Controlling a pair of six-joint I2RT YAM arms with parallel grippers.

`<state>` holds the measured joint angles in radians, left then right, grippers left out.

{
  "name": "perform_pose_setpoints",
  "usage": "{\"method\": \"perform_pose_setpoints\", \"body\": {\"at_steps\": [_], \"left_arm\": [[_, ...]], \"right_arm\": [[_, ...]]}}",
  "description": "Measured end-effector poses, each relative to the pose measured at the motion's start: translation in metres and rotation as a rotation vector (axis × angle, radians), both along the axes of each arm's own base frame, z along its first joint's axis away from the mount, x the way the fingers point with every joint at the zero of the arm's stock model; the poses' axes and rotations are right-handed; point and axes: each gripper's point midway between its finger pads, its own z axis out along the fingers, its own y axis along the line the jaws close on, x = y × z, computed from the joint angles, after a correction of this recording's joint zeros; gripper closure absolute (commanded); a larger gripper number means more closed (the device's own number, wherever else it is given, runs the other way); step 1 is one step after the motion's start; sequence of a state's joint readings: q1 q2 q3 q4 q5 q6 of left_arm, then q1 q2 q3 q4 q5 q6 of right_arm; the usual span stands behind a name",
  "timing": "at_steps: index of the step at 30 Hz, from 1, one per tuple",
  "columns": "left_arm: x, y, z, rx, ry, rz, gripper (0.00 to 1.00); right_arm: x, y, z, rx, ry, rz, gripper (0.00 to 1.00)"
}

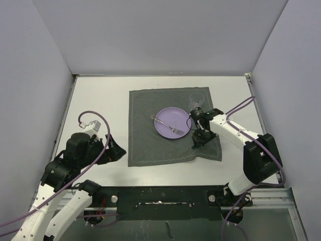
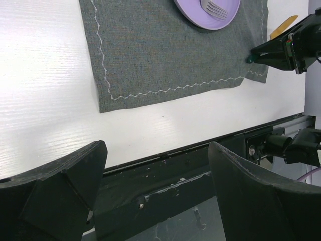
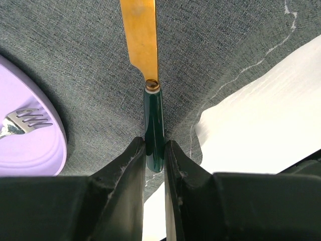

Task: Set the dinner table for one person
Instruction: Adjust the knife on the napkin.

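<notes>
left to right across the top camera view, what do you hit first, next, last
left gripper → purple plate → right gripper, shut on the knife

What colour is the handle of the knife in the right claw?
Dark green, on the gold-bladed table knife; clearest in the right wrist view.

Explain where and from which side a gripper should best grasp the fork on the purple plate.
Likely its handle, from above, closing across its width: the fork lies flat on the plate, handle poking past the far-left rim, where there is probably clearance beneath.
</notes>
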<state>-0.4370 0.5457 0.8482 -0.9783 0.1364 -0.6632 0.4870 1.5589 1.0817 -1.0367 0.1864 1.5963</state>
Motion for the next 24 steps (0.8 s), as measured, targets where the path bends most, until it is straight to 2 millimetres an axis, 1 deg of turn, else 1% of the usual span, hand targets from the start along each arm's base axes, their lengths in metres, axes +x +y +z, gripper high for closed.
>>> {"method": "perform_pose_setpoints", "body": {"at_steps": [4, 11, 15, 17, 19, 23, 24], "left_arm": [[-0.001, 0.000, 0.001, -0.006, -0.002, 0.005, 0.18], [-0.003, 0.001, 0.001, -0.003, 0.004, 0.006, 0.18], [-0.003, 0.001, 0.001, -0.003, 0.004, 0.006, 0.18], [-0.003, 0.001, 0.001, -0.004, 0.004, 0.005, 0.18], [-0.003, 0.001, 0.001, -0.004, 0.004, 0.005, 0.18], [-0.003, 0.001, 0.001, -0.004, 0.004, 0.005, 0.18], [-0.003, 0.001, 0.001, -0.004, 0.004, 0.005, 0.18]], "right_arm": [[-0.002, 0.000, -0.006, -0.001, 0.018, 0.020, 0.96], [-0.008, 0.000, -0.026, -0.014, 0.076, 0.045, 0.93], [-0.008, 0.001, -0.027, -0.013, 0.076, 0.053, 0.92], [-0.008, 0.001, -0.028, -0.014, 0.080, 0.060, 0.89], [-0.007, 0.001, -0.030, -0.019, 0.091, 0.070, 0.88], [-0.001, 0.005, -0.033, -0.023, 0.105, 0.088, 0.87], [0.000, 0.006, -0.033, -0.021, 0.105, 0.093, 0.76]]}}
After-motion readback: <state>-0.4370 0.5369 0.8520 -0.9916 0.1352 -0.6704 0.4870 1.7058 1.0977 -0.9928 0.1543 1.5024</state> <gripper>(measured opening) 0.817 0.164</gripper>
